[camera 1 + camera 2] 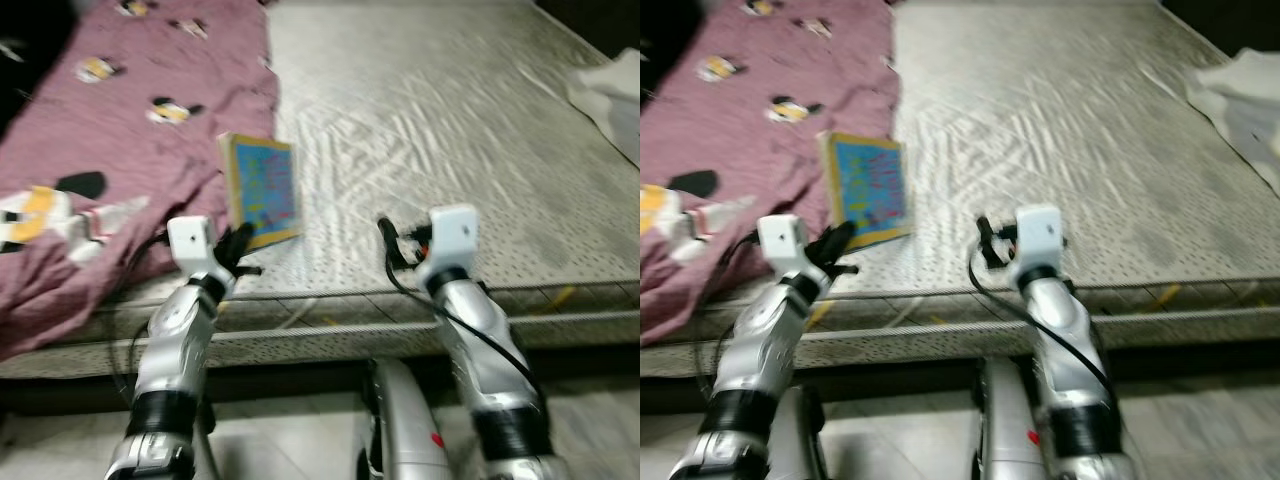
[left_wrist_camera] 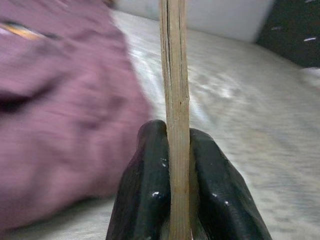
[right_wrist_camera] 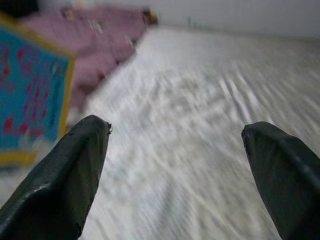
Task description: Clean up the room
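A thin book with a blue cover and yellow border [image 1: 263, 190] is held upright in the air over the front of the bed, beside the purple blanket [image 1: 110, 130]. My left gripper [image 1: 238, 245] is shut on the book's lower corner; in the left wrist view the book's edge [image 2: 175, 100] runs straight up between the two black fingers [image 2: 145, 190]. My right gripper [image 1: 392, 245] hovers open over the front edge of the mattress [image 1: 450, 120], to the right of the book, with nothing between its fingertips [image 3: 75, 170]. The book's cover [image 3: 27, 100] shows beside it.
The purple blanket with cartoon prints covers the left part of the bed. A white cloth [image 1: 610, 95] lies at the bed's far right edge. The bed frame's front rail [image 1: 330, 335] runs across below my arms, with tiled floor beneath.
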Controlling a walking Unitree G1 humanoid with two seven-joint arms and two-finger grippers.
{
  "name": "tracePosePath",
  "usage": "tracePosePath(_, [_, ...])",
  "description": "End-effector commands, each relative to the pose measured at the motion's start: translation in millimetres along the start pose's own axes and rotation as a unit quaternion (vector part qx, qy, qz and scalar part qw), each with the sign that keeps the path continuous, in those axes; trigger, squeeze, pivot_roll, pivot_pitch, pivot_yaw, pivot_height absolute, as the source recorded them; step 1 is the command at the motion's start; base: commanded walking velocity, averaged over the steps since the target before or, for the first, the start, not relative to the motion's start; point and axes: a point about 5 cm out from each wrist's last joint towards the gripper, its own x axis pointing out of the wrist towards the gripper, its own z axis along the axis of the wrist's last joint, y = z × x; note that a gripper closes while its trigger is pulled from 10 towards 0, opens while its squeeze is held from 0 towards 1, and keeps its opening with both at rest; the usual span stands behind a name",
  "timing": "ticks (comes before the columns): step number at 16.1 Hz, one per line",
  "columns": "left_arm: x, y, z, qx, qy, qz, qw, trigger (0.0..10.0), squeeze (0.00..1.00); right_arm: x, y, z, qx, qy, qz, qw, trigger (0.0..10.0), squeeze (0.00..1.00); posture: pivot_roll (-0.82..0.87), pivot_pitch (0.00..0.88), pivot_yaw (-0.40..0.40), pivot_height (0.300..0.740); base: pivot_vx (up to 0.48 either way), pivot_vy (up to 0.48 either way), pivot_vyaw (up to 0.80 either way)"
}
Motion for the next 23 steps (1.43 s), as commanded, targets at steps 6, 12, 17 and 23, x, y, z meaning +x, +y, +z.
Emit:
tracePosePath(6, [-14.9, 14.0, 17.2, 0.135, -0.06, 0.084, 0.985, 10.0, 0.0, 18.4, -9.6, 4.7, 0.005, -0.045, -0.069, 0.997, 10.0, 0.0, 0.0, 0.0, -0.008, 0.513, 0.0, 0.0, 0.0])
tracePosePath(12, [-9.9, 15.8, 25.2, 0.151, -0.085, 0.079, 0.982, 10.0, 0.0, 29.7, -35.7, 3.9, 0.012, -0.024, -0.073, 0.997, 10.0, 0.0, -0.05, 0.0, 0.034, 0.569, 0.0, 0.0, 0.0])
tracePosePath(17, [0.0, 13.1, 29.6, 0.156, -0.087, 0.064, 0.982, 10.0, 0.0, 49.1, -58.8, 23.7, -0.009, -0.008, -0.06, 0.998, 10.0, 0.0, -0.08, 0.0, 0.075, 0.62, 0.0, 0.0, 0.0])
tracePosePath(23, [-2.3, 7.0, 25.6, 0.156, -0.1, 0.09, 0.979, 10.0, 0.0, 20.1, -62.1, -5.4, 0.014, -0.022, -0.127, 0.992, 10.0, 0.0, -0.07, 0.0, 0.038, 0.666, 0.0, 0.0, 0.0])
